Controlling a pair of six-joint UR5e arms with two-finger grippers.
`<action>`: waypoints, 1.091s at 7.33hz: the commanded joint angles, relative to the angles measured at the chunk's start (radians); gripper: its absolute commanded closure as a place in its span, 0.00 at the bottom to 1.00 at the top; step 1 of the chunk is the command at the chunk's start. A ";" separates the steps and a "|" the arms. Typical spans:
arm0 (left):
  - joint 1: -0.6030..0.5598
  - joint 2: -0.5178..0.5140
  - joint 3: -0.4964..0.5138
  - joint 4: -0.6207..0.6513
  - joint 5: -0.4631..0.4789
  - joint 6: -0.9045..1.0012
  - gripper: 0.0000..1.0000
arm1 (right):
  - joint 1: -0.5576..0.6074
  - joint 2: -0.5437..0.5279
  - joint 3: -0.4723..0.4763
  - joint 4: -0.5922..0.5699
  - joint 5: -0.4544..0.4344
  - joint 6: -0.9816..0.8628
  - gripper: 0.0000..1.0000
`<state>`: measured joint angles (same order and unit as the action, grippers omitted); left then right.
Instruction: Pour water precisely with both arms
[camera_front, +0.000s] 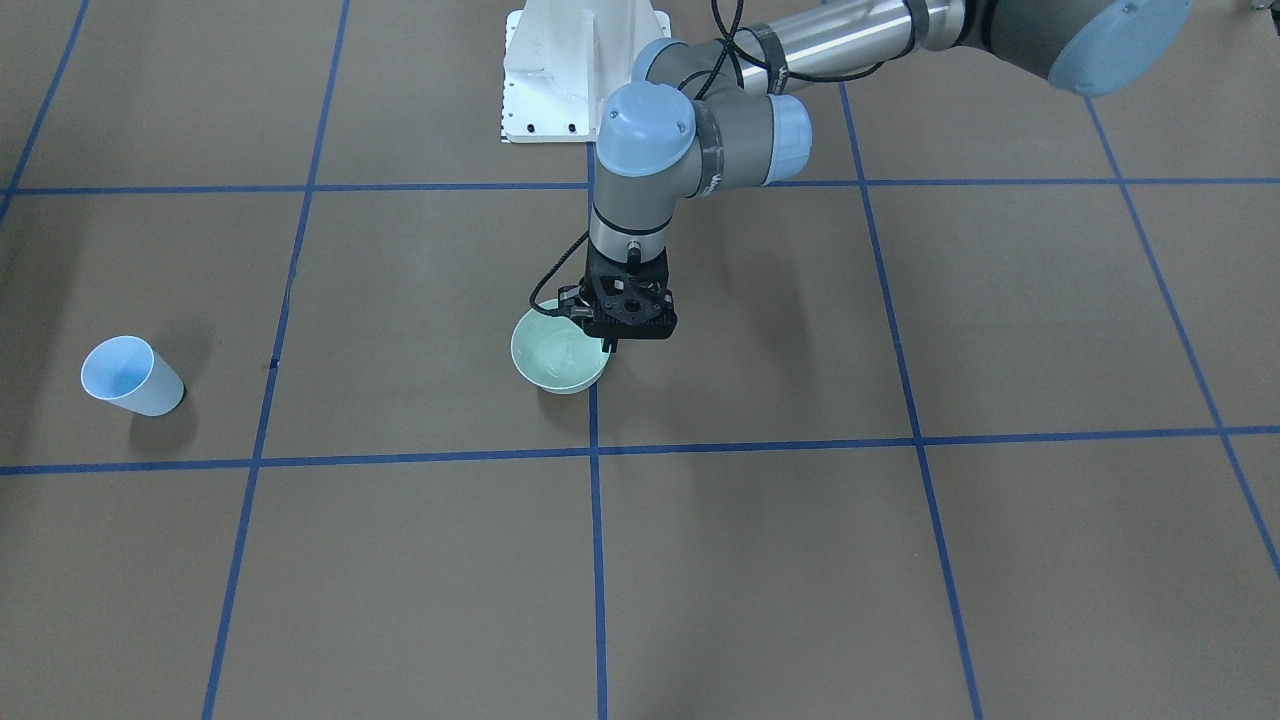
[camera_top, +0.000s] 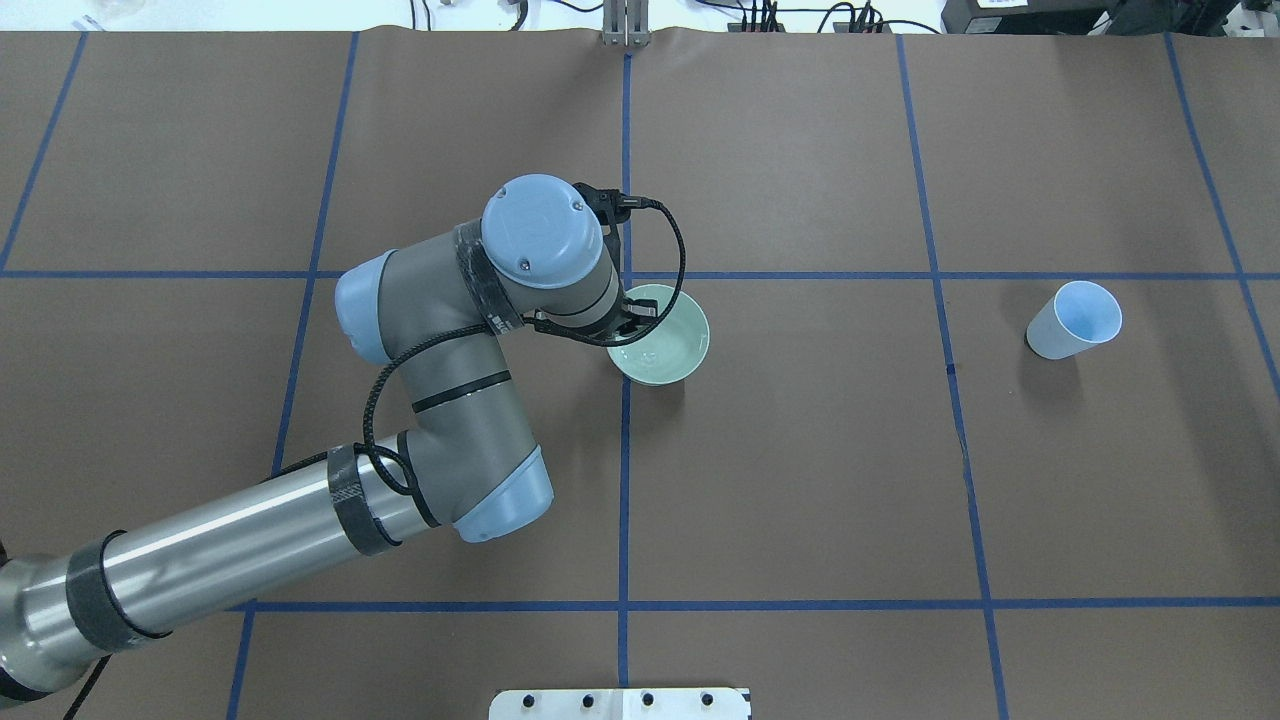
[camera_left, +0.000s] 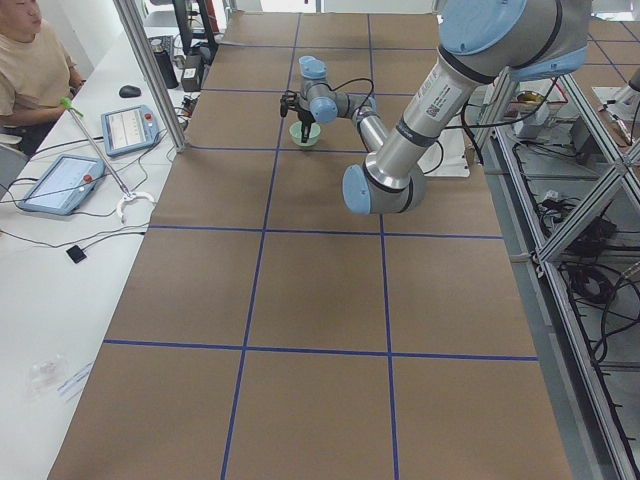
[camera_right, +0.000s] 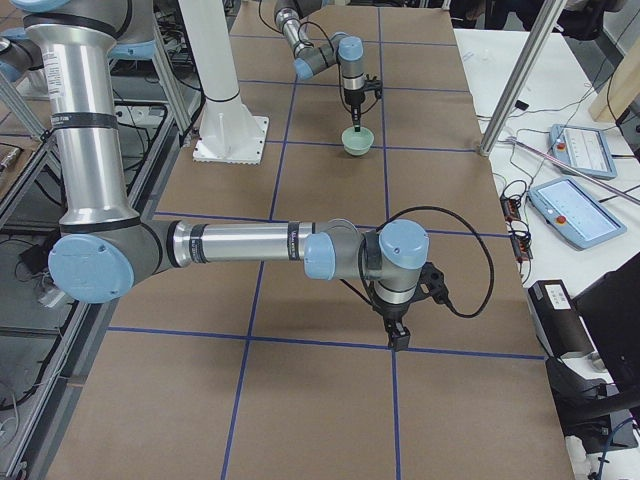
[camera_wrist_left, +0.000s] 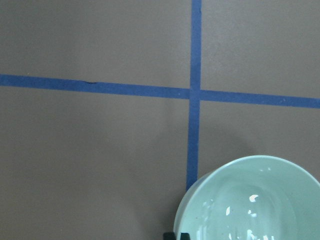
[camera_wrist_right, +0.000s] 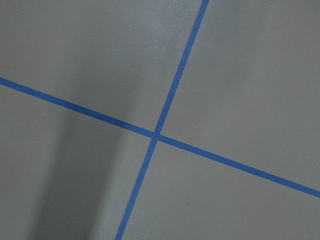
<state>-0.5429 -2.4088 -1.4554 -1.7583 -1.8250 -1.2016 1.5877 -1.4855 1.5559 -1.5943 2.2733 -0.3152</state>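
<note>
A pale green bowl (camera_front: 556, 352) sits near the table's middle, beside a blue tape crossing; it also shows in the overhead view (camera_top: 664, 340). Water (camera_wrist_left: 252, 200) in it shows only as white glints and faint ripples. My left gripper (camera_front: 608, 345) points straight down and is shut on the green bowl's rim, on the robot's left side of the bowl. A light blue cup (camera_front: 130, 375) stands upright far to the robot's right (camera_top: 1075, 318). My right gripper (camera_right: 397, 336) shows only in the exterior right view, hanging low over bare table; I cannot tell whether it is open or shut.
The white bolted pedestal (camera_front: 580, 70) stands at the robot's edge of the table. Blue tape lines (camera_wrist_right: 156, 134) divide the brown tabletop. An operator (camera_left: 30, 60) sits at a side bench with tablets (camera_left: 130, 128).
</note>
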 joint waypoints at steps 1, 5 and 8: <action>-0.082 0.093 -0.072 0.002 -0.101 0.112 1.00 | 0.000 -0.015 -0.005 -0.001 -0.001 0.027 0.00; -0.257 0.412 -0.233 -0.033 -0.242 0.440 1.00 | -0.002 -0.012 -0.005 0.002 0.005 0.080 0.00; -0.408 0.627 -0.230 -0.153 -0.371 0.704 1.00 | -0.003 -0.012 -0.004 0.004 0.005 0.080 0.00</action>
<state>-0.8842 -1.8720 -1.6864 -1.8717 -2.1411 -0.6170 1.5851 -1.4972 1.5513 -1.5920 2.2778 -0.2348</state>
